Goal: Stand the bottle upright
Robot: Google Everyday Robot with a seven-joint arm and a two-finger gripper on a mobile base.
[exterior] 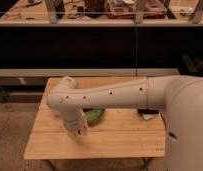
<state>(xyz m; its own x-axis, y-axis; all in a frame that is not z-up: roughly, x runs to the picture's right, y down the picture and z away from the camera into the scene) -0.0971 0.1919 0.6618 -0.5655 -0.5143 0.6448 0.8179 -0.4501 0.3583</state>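
A light wooden slatted table (120,142) is seen carrying a round green bowl-like object (95,115) near its middle and a small dark flat object (148,114) to the right of that bowl. The gripper (79,133) is held just left of the bowl.

The gripper (78,133) is raised over the left part of the wooden counter (115,140). A green object (94,116) (partly hidden, shape unclear) lies near the middle of the counter. A small dark item (148,114) sits toward the right edge. Behind runs a dark shelf unit (100,45).
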